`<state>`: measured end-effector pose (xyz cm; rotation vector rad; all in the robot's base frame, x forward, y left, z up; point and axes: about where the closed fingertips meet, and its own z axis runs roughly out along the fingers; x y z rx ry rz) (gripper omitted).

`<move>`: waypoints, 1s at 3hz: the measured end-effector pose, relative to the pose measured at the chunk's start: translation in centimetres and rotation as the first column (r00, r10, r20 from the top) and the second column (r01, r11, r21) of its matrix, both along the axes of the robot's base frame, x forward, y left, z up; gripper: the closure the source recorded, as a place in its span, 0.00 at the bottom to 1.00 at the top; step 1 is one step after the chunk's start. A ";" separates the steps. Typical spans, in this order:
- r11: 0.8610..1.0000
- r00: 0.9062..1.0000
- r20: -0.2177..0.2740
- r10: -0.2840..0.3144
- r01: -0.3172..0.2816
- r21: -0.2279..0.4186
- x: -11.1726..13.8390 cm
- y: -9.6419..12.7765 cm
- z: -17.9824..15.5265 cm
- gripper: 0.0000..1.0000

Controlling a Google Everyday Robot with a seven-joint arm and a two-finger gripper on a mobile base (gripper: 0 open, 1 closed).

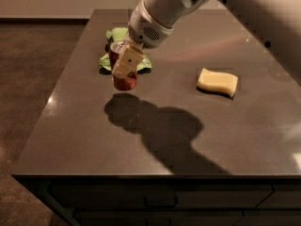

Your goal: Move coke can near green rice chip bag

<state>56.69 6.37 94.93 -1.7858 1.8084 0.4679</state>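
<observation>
The gripper (125,64) is clamped on the coke can (125,81), held off the counter (249,135) just in front of the green rice chip bag (117,34) near the far left corner. Lowered too far back, it could land on the bag's crinkled edge and tip

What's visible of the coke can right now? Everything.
The coke can is a small red cylinder, metal by the look, with a silver top facing up. It is roughly upright, clamped in the pincer, whose cream finger crosses its front and hides the lettering. Its base seems to hang just above the dark table, though contact cannot be ruled out. The green rice chip bag lies right behind it; whether they touch is unclear.
</observation>
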 end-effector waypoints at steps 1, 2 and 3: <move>0.999 0.999 0.026 -0.045 0.045 0.008 3.6 -0.1 0.0 1.00; 0.998 0.998 0.014 -0.065 0.066 -0.005 6.0 -0.1 -1.4 1.00; 0.998 0.998 0.006 -0.055 0.056 -0.028 7.5 -0.3 -3.4 0.79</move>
